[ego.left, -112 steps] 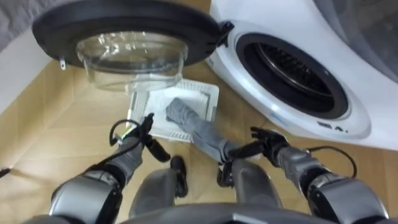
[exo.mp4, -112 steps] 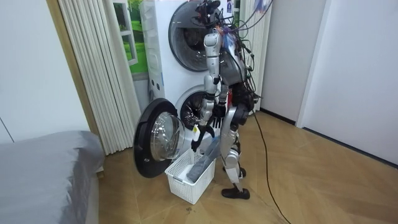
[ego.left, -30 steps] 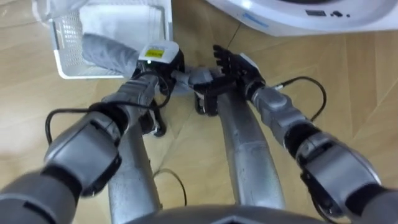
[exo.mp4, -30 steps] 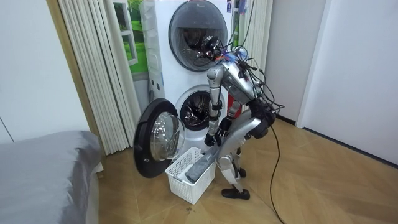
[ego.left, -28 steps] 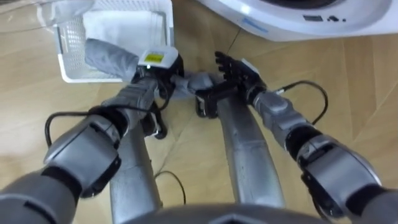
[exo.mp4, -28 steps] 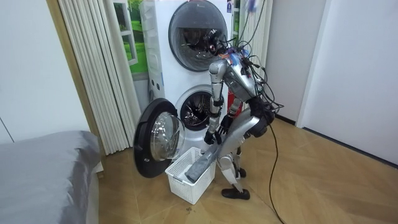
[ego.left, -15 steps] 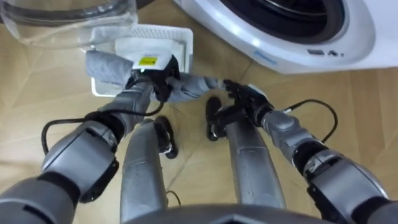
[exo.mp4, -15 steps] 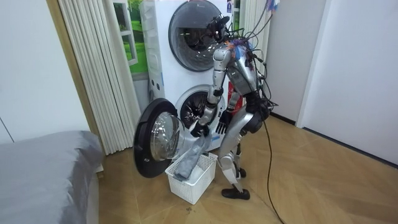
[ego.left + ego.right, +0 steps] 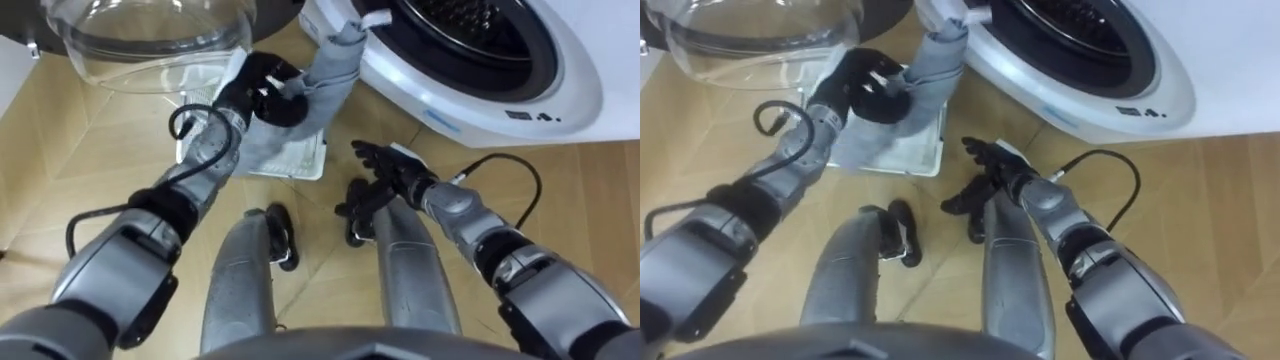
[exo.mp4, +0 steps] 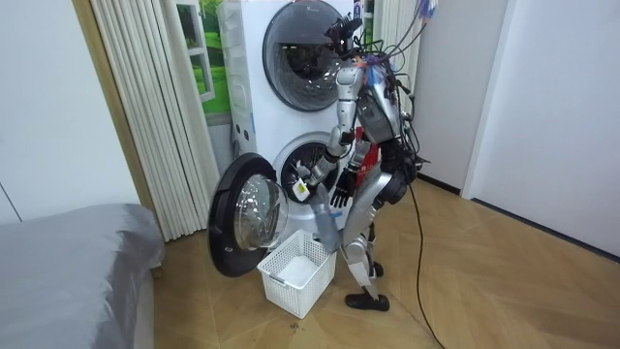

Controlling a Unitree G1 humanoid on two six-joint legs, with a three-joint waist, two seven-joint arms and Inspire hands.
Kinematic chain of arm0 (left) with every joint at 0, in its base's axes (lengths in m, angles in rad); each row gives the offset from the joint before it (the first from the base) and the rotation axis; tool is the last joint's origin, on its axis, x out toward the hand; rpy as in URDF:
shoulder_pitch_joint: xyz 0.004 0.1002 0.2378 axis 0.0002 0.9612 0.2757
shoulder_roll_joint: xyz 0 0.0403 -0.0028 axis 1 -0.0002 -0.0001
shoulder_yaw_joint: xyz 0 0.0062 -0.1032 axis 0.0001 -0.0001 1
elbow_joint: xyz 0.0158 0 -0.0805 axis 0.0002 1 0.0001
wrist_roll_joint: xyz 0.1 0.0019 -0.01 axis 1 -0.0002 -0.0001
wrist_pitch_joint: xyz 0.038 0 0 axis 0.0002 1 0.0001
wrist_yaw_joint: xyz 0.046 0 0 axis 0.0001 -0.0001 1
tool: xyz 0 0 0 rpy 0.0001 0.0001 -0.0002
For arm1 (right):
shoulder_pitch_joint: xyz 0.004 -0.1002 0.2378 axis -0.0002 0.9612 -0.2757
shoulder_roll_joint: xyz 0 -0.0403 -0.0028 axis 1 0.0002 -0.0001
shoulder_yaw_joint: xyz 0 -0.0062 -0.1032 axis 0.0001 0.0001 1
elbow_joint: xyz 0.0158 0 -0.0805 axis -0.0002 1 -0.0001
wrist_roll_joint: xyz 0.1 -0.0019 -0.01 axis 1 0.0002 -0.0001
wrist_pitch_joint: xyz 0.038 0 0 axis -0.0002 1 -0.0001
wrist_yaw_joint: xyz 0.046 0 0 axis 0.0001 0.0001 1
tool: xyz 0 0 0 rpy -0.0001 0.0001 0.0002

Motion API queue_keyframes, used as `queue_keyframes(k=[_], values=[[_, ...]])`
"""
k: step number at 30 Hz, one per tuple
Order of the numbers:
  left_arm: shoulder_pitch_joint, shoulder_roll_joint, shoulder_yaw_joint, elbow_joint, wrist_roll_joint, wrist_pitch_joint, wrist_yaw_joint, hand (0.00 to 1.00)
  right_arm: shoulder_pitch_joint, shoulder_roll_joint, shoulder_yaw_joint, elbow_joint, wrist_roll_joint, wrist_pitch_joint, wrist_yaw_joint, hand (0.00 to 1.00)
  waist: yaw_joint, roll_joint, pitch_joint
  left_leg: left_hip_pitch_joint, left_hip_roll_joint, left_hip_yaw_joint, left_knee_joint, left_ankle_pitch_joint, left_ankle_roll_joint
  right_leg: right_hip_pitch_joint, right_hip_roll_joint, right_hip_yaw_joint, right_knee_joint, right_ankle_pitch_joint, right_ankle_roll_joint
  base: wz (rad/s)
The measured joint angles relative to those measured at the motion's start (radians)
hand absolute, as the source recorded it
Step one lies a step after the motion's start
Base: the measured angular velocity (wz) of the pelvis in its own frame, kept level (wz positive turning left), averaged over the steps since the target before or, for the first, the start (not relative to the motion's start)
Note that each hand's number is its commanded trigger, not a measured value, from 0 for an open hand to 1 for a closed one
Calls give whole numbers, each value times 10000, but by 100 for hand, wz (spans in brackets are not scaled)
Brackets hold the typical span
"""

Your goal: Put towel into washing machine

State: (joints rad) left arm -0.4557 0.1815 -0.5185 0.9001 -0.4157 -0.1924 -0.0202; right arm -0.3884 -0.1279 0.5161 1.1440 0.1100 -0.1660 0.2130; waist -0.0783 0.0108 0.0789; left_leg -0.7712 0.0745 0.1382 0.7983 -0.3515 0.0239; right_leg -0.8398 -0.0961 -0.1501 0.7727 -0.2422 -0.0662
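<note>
My left hand (image 9: 262,84) is shut on a grey towel (image 9: 333,57), raised above the white basket (image 9: 303,162). The towel's top end lies at the lower left rim of the washing machine's opening (image 9: 470,35), and the rest hangs down over the basket. In the room view the left hand (image 10: 302,189) holds the towel (image 10: 325,228) in front of the lower drum. My right hand (image 9: 386,166) is open, fingers spread, low over the floor in front of the machine's white front. The right eye view shows the left hand (image 9: 866,84), the towel (image 9: 932,62) and the right hand (image 9: 992,160).
The washer's round glass door (image 9: 150,30) stands swung open on my left, above the basket. In the room view the basket (image 10: 295,273) sits on the wooden floor below the door (image 10: 247,225). A second machine is stacked above; a grey bed (image 10: 68,271) is at the room view's left.
I have straightened up from a bend. My left hand has lifted the towel out of the basket up to the drum's rim. The right hand stays open and low.
</note>
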Motion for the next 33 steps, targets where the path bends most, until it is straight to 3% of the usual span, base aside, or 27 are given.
queue_keyframes(k=[3, 4, 6, 11, 17, 22, 29, 30, 32, 33], values=[[324, -156, -207, -92, -2138, 135, -1443, 100, 259, 13, -127, -159, -53, 159, 206, 0, 3, -1, -103, 140, -14, -65, -18, 34, 18, 243, -18, -106, -105, 11, 19, 8], [418, -220, -314, -91, -2785, 282, -1891, 100, 388, 16, -237, -180, -79, 163, 224, 0, -9, 0, -183, 189, -29, -123, -27, 40, 21, 343, -38, -185, -142, 13, 24, 12], [624, -365, -358, -93, -3312, 459, -2511, 100, 546, 80, -413, -240, -243, 278, 326, 0, 11, 1, -313, 343, 0, -147, -77, 46, 28, 539, -1, -213, -269, 59, 47, 4], [1084, -336, -384, -153, -4094, 994, -3963, 100, 645, 127, -665, -246, -461, 607, 542, 0, 25, 38, -448, 871, 5, -141, -480, 198, 36, 1098, 85, -191, -743, 293, 75, -3], [1131, -382, -395, -170, -5036, 1650, -4689, 100, 694, 109, -685, -349, -455, 1048, 519, 0, 151, 41, -447, 848, 1, -137, -530, 272, 37, 1089, 82, -243, -817, 395, 46, 0], [1130, -725, -470, -172, -5170, 2099, -4782, 100, 746, 52, -701, -510, -469, 1530, 438, 0, 324, 48, -448, 852, 7, -110, -549, 278, 25, 1091, 87, -264, -804, 380, 36, 0], [1130, -817, -548, -178, -5359, 2246, -5035, 100, 720, 100, -884, -542, -468, 1832, 202, 0, 388, 52, -443, 853, 5, -146, -523, 277, 23, 1096, 73, -295, -779, 370, 28, 0], [1128, -872, -531, -189, -5367, 2261, -5044, 100, 720, 111, -907, -544, -468, 1858, 130, 23, 480, 49, -441, 853, 3, -148, -523, 277, 23, 1090, 72, -272, -778, 370, 27, 0], [1131, -907, -532, -403, -5406, 2293, -5044, 100, 730, 124, -1081, -550, -468, 1872, 75, 100, 581, 48, -438, 819, 6, -147, -525, 278, 22, 1045, 77, -258, -785, 372, 24, 0], [1131, -907, -506, -560, -5506, 2295, -5044, 100, 723, 126, -1191, -588, -467, 1870, 76, 100, 610, 52, -436, 784, 4, -150, -524, 278, 21, 1013, 78, -258, -786, 373, 22, 0]])
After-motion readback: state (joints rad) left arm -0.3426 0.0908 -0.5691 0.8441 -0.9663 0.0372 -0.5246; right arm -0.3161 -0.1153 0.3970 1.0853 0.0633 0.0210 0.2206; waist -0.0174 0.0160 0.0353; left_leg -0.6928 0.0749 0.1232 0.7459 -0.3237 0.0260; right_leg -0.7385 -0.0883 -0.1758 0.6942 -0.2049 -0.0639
